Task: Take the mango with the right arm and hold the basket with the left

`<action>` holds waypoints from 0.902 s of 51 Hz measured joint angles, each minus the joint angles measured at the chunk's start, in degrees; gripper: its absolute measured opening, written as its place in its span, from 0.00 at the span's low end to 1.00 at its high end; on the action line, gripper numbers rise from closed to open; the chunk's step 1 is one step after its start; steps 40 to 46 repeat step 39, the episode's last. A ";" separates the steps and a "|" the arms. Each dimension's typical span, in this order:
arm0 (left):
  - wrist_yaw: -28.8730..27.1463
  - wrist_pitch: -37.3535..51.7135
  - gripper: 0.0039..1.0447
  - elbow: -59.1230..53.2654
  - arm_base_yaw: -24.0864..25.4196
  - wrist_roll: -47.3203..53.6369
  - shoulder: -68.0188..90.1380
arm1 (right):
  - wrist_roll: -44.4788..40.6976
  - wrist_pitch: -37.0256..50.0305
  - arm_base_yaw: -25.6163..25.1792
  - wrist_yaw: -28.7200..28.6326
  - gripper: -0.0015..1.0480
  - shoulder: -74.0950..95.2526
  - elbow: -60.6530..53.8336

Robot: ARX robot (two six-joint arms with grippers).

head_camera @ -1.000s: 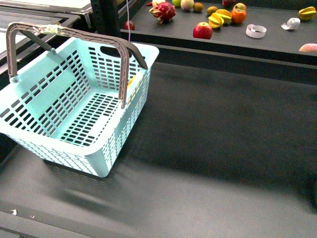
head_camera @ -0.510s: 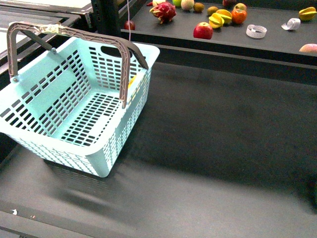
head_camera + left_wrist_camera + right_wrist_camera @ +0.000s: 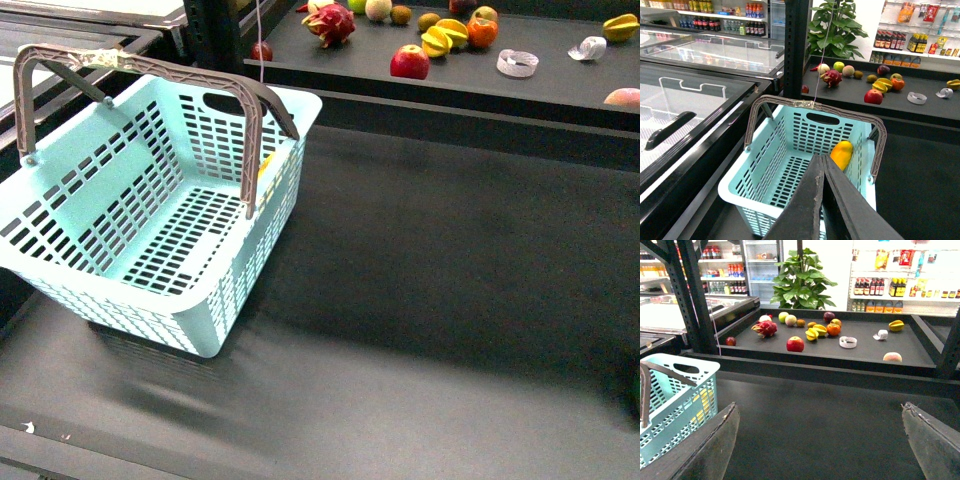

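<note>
basket (image 3: 150, 220): left of front frame, on dark worktop (image 3: 430, 300), handles up | mango (image 3: 841, 154): inside basket, against right wall | left jaws (image 3: 823, 200): closed together, empty, above basket | right jaws (image 3: 820, 440): wide, empty

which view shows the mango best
The left wrist view: the mango lies plainly inside the basket against its right-hand wall, just beyond the shut left claw. The front view shows only a yellow sliver behind a handle; the right wrist view shows yellow through the slots.
</note>
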 joint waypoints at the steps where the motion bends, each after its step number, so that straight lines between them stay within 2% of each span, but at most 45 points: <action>1: -0.02 -0.33 0.04 0.00 0.00 0.00 -0.33 | 0.00 0.00 0.00 0.00 0.92 0.02 0.00; 13: 0.00 -4.00 0.04 0.00 0.00 0.00 -3.98 | 0.00 0.00 0.00 0.00 0.92 0.02 0.00; 19: 0.00 -13.51 0.04 0.02 0.00 0.02 -12.31 | 0.00 0.00 0.00 0.00 0.92 0.02 0.00; 46: 0.00 -13.99 0.04 0.02 0.00 0.02 -13.62 | 0.00 0.00 0.00 0.00 0.92 0.00 0.00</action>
